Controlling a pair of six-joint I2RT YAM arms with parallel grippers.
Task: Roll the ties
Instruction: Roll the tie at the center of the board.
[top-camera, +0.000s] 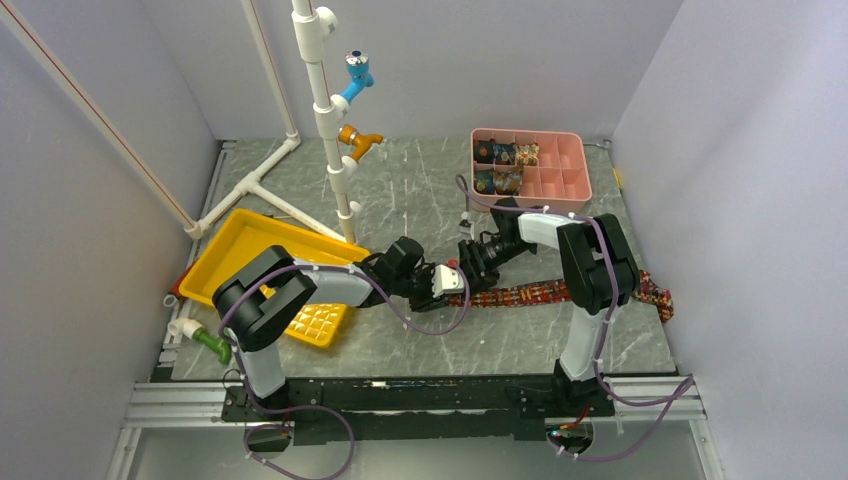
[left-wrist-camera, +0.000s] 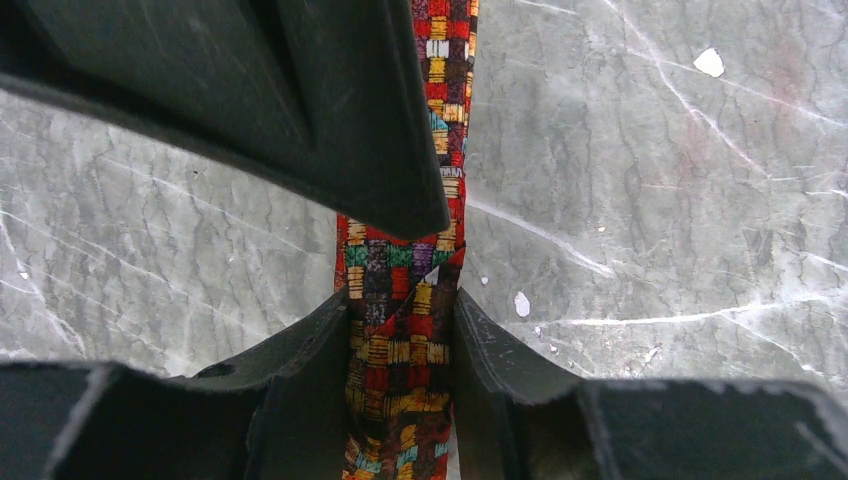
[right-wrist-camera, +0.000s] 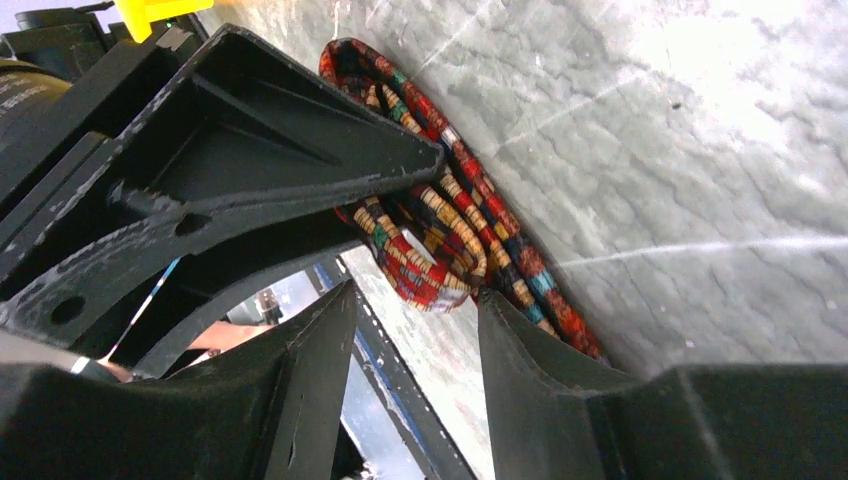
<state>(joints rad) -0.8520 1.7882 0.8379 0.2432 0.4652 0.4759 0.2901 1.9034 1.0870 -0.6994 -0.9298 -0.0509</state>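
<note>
One flat tie lies across the grey table, its L end curled over to start a roll. The left gripper is narrowed onto that end, seemingly pinching the fabric to anchor the curl; the right gripper, jaws part-open, is closing around it, prob. to help turn it. At rear R, 1 pink tray holds approx. 5 rolled ties, kept apart by compartments.

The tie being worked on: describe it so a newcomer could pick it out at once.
On the grey marble table, look on the near side of the pink divided tray. The stretched-out tie lies there as one long red-and-gold strip, unlike the rolled ties sitting in the tray.
</note>
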